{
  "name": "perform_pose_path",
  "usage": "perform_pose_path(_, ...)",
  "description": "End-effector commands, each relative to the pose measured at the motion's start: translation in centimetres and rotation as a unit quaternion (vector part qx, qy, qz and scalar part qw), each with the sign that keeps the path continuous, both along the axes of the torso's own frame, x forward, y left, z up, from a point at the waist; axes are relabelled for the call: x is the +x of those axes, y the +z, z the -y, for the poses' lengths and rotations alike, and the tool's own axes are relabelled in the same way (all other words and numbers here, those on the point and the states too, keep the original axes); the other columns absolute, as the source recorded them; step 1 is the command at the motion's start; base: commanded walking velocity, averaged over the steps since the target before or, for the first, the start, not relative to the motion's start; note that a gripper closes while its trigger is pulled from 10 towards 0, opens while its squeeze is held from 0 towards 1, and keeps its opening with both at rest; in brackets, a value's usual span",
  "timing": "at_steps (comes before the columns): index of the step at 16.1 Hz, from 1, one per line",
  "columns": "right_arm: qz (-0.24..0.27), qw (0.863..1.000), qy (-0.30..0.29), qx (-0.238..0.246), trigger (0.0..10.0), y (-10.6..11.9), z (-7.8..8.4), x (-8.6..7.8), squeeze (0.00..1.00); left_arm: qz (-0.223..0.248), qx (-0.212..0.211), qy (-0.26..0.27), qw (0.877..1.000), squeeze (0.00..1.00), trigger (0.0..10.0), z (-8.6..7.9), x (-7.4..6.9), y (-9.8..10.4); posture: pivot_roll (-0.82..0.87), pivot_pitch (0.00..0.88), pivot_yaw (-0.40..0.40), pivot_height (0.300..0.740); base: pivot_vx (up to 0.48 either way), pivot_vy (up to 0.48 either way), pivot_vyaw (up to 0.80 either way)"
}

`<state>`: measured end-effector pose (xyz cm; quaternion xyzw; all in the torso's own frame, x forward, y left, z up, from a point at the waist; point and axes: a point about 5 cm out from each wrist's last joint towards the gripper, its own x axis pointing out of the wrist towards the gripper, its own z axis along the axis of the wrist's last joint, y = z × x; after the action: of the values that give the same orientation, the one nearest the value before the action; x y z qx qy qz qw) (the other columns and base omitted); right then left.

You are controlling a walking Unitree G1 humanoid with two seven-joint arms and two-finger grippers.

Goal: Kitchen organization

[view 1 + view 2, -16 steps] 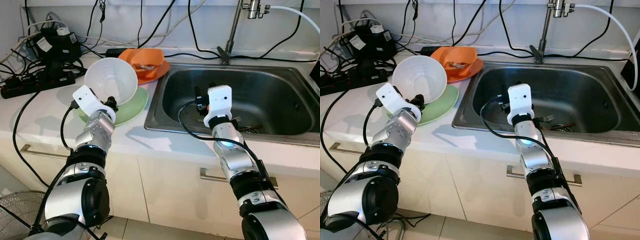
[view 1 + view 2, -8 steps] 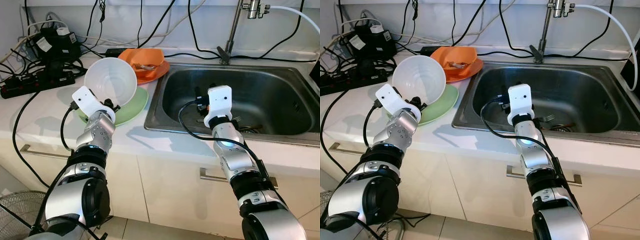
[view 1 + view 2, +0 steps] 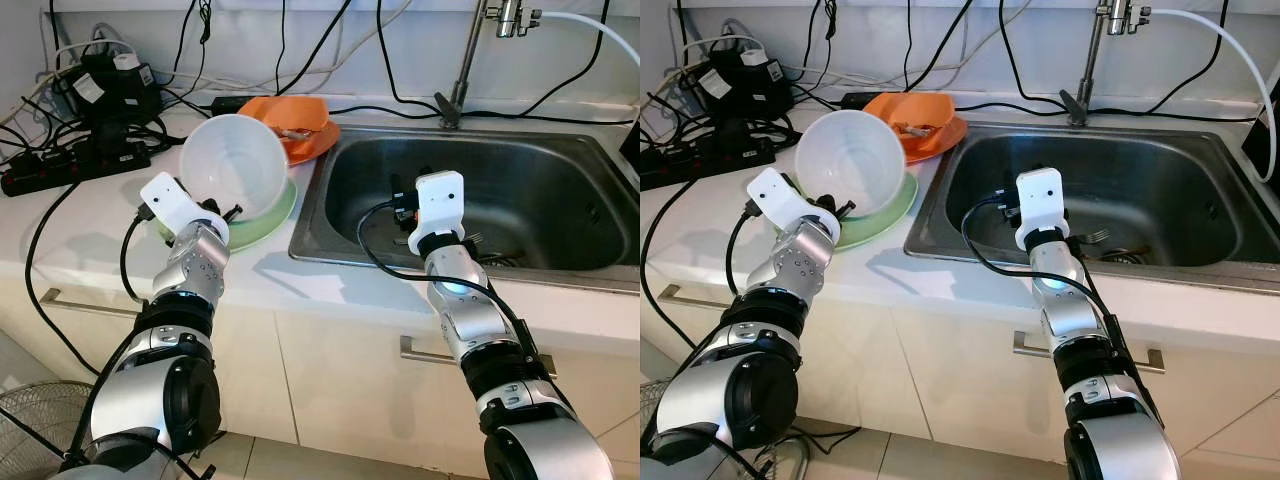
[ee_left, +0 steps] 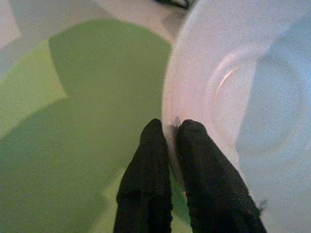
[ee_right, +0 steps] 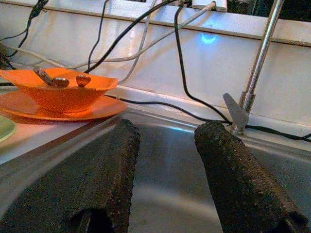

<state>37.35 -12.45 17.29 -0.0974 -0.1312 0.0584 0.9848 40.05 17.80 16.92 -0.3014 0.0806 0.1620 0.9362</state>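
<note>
Gripping the white bowl (image 3: 235,162) rim, left claw (image 4: 171,127) tilts its opening robotward.

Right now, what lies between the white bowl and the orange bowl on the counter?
In the left eye view, no object lies between the white bowl and the orange bowl. The white bowl's tilted rim reaches the orange plate beneath the orange bowl.

Green plate (image 3: 270,215) half under bowl (image 3: 235,165)

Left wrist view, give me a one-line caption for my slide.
Left gripper pinches the rim of a tilted white bowl above a green plate.
</note>
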Motion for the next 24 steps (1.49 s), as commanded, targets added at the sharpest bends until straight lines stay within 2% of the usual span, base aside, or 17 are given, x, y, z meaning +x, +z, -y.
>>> perform_pose_path(1,0.007,1.0,0.002,-0.004,10.0,0.7,-0.3,0.2,0.0,-0.02,0.002,0.006,1.0,0.0,0.0,-0.1,-0.2,-0.7,0.06,0.002,0.054,0.74,0.0,0.0,0.0)
perform_pose_path(6,0.008,1.0,0.002,-0.003,10.0,0.8,-0.3,0.3,0.0,0.006,0.005,0.01,1.0,0.0,0.0,-0.3,-0.2,-0.2,0.06,0.002,0.052,0.74,0.0,0.0,0.0)
perform_pose_path(9,0.01,1.0,0.001,-0.001,10.0,0.8,-0.3,0.3,0.0,0.068,0.025,0.014,0.997,0.0,0.0,-0.3,-0.1,1.8,0.06,0.0,0.053,0.74,0.0,0.0,0.0)
perform_pose_path(10,0.01,1.0,0.0,0.0,10.0,0.8,-0.3,0.3,0.0,0.074,0.026,0.014,0.997,0.0,0.0,-0.3,-0.1,2.0,0.06,0.0,0.053,0.74,0.0,0.0,0.0)
perform_pose_path(12,0.011,1.0,-0.001,0.001,10.0,0.8,-0.3,0.3,0.0,0.146,0.042,0.011,0.988,0.0,0.0,0.0,-0.4,4.6,0.07,0.0,0.052,0.74,0.0,0.0,0.0)
perform_pose_path(13,0.01,1.0,-0.001,0.001,10.0,0.8,-0.3,0.3,0.0,0.182,0.043,0.005,0.982,0.0,2.2,0.3,-0.7,5.7,0.07,0.0,0.052,0.74,0.0,0.0,0.0)
perform_pose_path(14,0.01,1.0,-0.001,0.001,10.0,0.8,-0.3,0.3,0.0,0.204,0.054,0.007,0.977,0.0,10.0,0.5,-1.1,6.5,0.07,0.0,0.052,0.74,0.0,0.0,0.0)
perform_pose_path(17,0.01,1.0,-0.001,0.003,10.0,0.8,-0.4,0.4,0.0,0.256,0.073,0.015,0.964,0.0,10.0,0.7,-2.3,7.9,0.08,0.0,0.052,0.74,0.0,0.0,0.0)
perform_pose_path(18,0.01,1.0,-0.001,0.003,10.0,0.8,-0.4,0.4,0.0,0.261,0.075,0.012,0.963,0.0,10.0,0.8,-2.4,8.0,0.08,0.0,0.052,0.74,0.0,0.0,0.0)
perform_pose_path(20,0.012,1.0,0.001,0.006,10.0,1.0,-0.6,0.4,0.0,0.276,0.076,-0.017,0.958,0.0,10.0,2.0,-2.5,8.4,0.07,0.0,0.054,0.74,0.0,0.0,0.0)
perform_pose_path(24,0.005,0.997,-0.004,0.081,10.0,1.8,0.5,0.6,0.0,0.308,0.094,-0.088,0.943,0.0,10.0,5.1,-2.8,9.3,0.07,0.0,0.059,0.74,0.0,0.0,0.0)
